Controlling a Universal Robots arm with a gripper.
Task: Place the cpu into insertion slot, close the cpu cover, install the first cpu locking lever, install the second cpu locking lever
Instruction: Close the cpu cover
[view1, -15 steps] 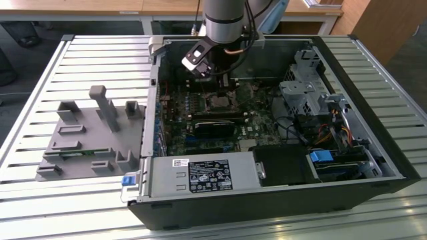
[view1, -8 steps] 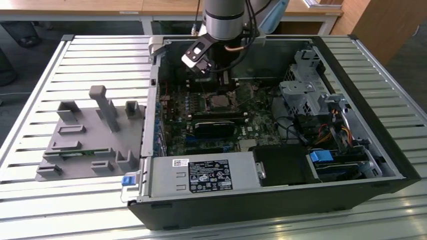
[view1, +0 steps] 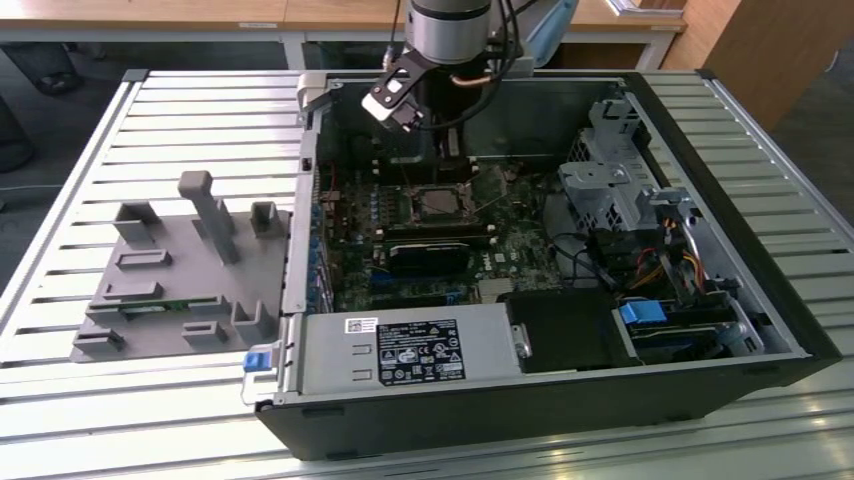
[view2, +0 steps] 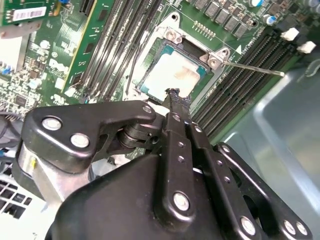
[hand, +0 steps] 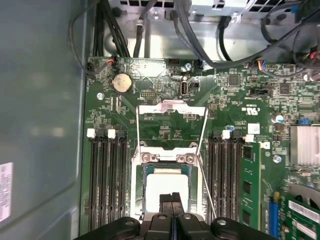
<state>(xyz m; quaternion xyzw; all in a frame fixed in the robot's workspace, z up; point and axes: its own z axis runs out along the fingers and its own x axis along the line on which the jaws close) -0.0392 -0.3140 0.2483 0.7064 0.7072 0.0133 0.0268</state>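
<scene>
Slatted metal desk (view1: 120, 400) bearing an open computer case (view1: 534, 420), with a green motherboard (hand: 230, 100) inside. The fingers (hand: 167, 201) are pressed together with nothing between them, tips just over the cpu (hand: 162, 182), which lies flat in the slot (hand: 140, 175) directly below. Whether the tips touch the cpu cannot be told. The cover (hand: 172, 106) lies swung open beyond the fingertips, past the slot. A thin lever (hand: 207, 187) slants just beside the fingers.
</scene>
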